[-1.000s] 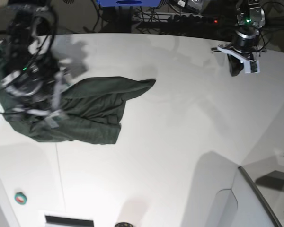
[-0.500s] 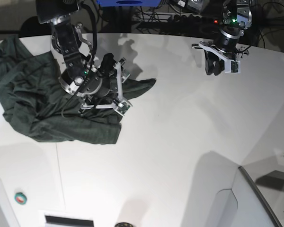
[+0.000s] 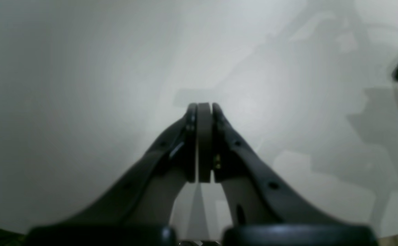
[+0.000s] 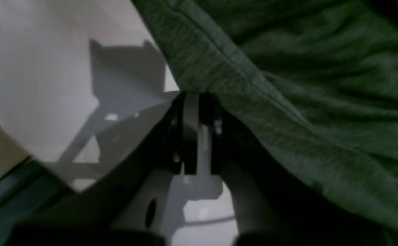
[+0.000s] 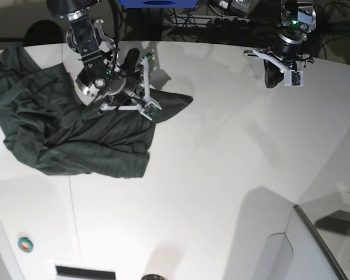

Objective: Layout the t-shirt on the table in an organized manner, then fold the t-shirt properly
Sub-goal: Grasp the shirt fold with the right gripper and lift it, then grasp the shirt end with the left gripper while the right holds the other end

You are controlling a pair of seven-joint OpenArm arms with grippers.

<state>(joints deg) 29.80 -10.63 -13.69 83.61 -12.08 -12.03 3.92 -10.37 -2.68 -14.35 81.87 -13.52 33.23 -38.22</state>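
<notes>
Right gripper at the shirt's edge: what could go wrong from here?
1. The right gripper looks shut right at the hem of the t-shirt; whether cloth is pinched is unclear, so a pull may slip.
2. The shirt is bunched, with part near the table edge; dragging could push it off.
3. The left gripper is shut over bare table, far away, giving no support.

Looking down from high in front: base view, taking in the whole table [image 5: 221, 175]. Peering close along shut fingers [image 3: 204, 136] at bare tabletop: left wrist view. Hugging the t-shirt [image 4: 304, 85] hem from just above: right wrist view, sharing that cloth [image 5: 76, 140] with the base view.
</notes>
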